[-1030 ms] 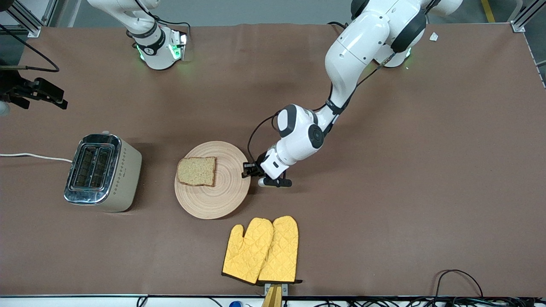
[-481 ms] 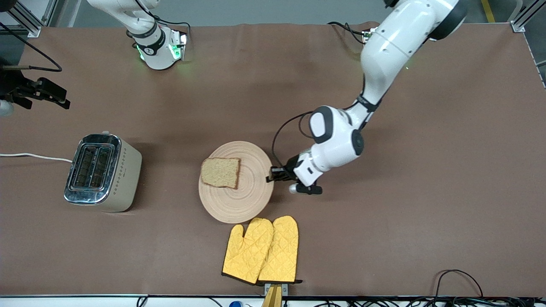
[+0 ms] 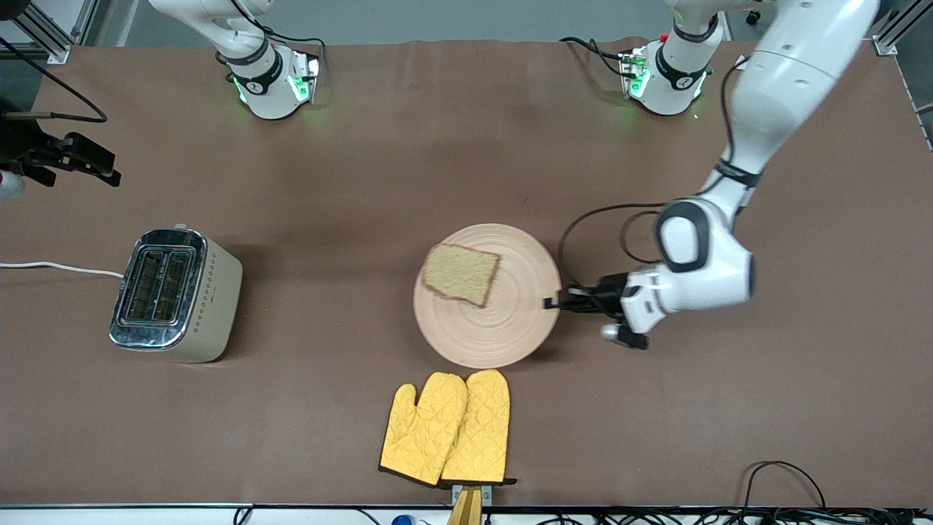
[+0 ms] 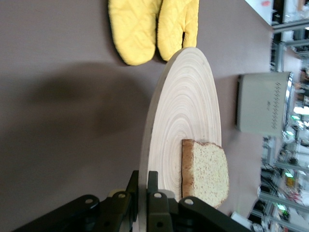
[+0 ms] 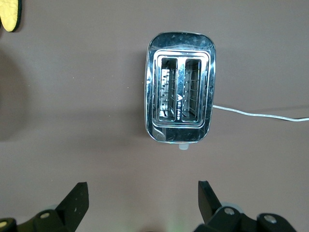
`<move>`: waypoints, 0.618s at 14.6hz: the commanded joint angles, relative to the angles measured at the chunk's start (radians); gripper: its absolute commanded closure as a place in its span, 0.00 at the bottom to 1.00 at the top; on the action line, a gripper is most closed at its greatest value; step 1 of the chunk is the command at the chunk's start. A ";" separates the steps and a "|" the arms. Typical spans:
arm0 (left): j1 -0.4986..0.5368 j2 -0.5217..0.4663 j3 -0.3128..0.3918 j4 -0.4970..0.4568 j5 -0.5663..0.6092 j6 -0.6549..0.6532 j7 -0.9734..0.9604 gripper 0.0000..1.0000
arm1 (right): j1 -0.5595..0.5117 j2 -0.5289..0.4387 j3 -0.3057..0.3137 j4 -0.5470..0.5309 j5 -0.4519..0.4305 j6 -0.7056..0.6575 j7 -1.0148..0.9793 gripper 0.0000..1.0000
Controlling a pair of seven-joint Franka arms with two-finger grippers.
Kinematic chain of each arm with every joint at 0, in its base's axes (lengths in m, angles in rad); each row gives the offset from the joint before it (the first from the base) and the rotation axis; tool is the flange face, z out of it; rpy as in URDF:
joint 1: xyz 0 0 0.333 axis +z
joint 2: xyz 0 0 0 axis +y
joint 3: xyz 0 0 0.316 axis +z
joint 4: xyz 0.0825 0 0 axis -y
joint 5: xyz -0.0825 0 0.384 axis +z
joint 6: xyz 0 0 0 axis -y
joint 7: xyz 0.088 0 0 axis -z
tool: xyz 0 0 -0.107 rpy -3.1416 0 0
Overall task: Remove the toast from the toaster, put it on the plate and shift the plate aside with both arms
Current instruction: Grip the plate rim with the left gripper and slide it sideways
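The round beige wooden plate is held up over mid-table with the brown toast on it, on the side toward the right arm's end. My left gripper is shut on the plate's rim at the edge toward the left arm's end. In the left wrist view the rim of the plate sits between the closed fingers of the gripper, with the toast beside them. My right gripper is open and empty, up in the air over the table beside the toaster; in the front view it shows at the edge.
The silver toaster stands toward the right arm's end, its white cord running off the table. Two yellow oven mitts lie just nearer the camera than the plate, also in the left wrist view.
The left gripper has lifted the plate with the toast and carried it toward the left arm's end of the table, and the toast has turned a little. The right arm has stayed put.
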 commanded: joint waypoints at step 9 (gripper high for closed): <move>0.516 0.132 -0.019 0.059 0.231 -0.318 0.344 0.99 | 0.018 -0.027 -0.001 -0.019 0.014 -0.002 0.015 0.00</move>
